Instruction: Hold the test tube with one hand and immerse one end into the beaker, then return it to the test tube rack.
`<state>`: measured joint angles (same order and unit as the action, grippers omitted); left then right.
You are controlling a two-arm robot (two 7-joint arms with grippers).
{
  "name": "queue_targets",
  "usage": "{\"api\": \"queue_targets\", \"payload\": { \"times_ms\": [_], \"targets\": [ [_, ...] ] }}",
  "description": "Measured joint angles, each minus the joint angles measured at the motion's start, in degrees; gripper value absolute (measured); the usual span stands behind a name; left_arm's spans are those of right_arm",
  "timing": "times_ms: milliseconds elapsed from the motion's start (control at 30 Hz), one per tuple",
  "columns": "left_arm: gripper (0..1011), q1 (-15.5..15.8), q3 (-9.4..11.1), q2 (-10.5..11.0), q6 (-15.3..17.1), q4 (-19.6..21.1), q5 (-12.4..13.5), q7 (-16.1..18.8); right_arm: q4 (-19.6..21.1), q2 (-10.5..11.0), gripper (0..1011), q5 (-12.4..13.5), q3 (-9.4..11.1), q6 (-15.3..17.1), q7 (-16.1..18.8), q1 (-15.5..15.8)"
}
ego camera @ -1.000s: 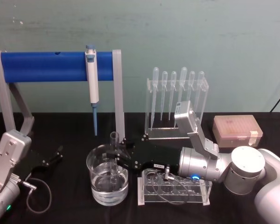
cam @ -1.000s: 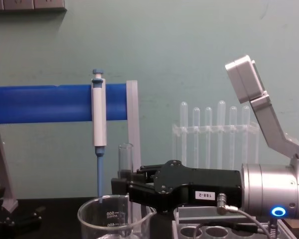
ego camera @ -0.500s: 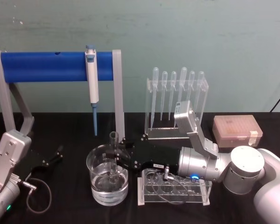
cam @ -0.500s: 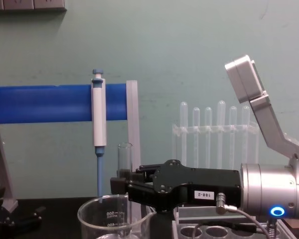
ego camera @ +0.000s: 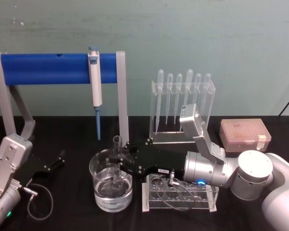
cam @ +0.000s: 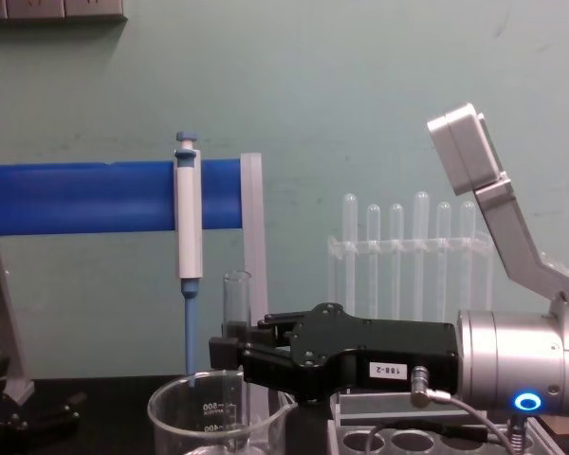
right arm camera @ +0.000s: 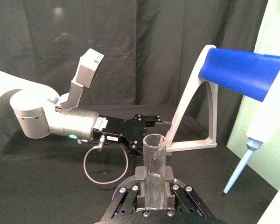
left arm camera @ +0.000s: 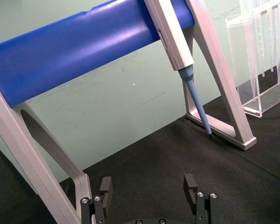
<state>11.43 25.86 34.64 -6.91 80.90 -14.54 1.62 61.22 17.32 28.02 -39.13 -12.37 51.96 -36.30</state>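
Your right end effector [ego camera: 120,161] pinches the test tube [ego camera: 117,143] upright near its rim so the lower end dips into the beaker [ego camera: 97,190] beneath; left end effector [left arm camera: 148,184] sits spread, well apart.

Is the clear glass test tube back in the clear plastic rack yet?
No, the black right gripper holds the test tube upright, its lower end down inside the wide glass beaker.

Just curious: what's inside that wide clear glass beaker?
Clear liquid fills the beaker's lower part, and a clear glass test tube, gripped by the right black claw, reaches down into it. Whether the tip is submerged cannot be told.
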Motion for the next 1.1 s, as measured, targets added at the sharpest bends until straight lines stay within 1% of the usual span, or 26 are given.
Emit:
{"api": "queue_targets", "payload": {
  "times_ms": [1100],
  "targets": [
    [1000, 0.00, 0.00, 0.00, 0.00, 0.00, 0.00, 0.00, 0.06, 0.04, 226, 0.00, -0.01, 0.10, -0.17, 0.00]
  ]
}}
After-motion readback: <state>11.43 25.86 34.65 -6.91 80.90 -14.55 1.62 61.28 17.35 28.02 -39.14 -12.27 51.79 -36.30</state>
